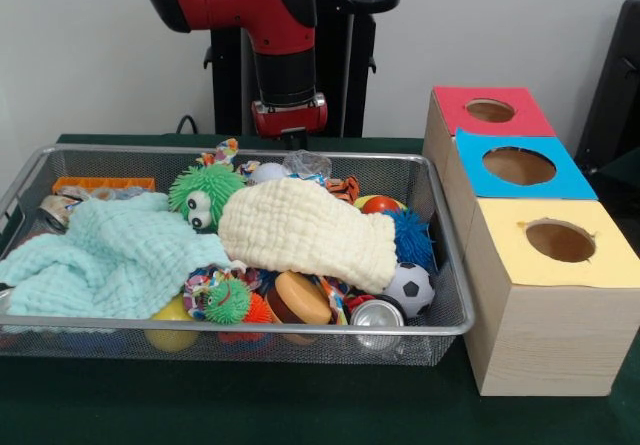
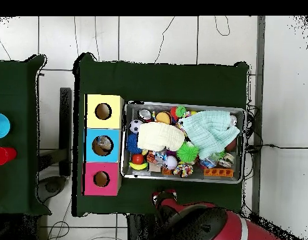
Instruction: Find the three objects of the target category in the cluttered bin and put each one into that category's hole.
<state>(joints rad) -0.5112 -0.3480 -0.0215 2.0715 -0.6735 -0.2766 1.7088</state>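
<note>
Nearest the front cam, the bin [image 1: 240, 323] w/ its mesh front wall; along that edge sit a silver can [image 1: 377, 314], a soccer ball [image 1: 410, 287], a tan disc [image 1: 301, 297] and a small green spiky toy [image 1: 229, 301]. Mid-bin: mint cloth [image 1: 105, 253] on the left, cream cloth [image 1: 305, 230] draped over the centre, green spiky ball w/ eyes [image 1: 203, 191] between them, blue spiky ball [image 1: 411, 237] to the right. At the far rim, a crinkly clear plastic bottle [image 1: 305, 163] lies just beside a white ball [image 1: 267, 173]; other 2 bottles can't be made out. Right of the bin, 3 boxes: yellow nearest, blue hole [image 1: 519, 166] in the middle, red farthest. Arm hangs behind the far rim; gripper [image 1: 290, 118] tips hidden, so can't tell if fingers are apart or together.
</note>
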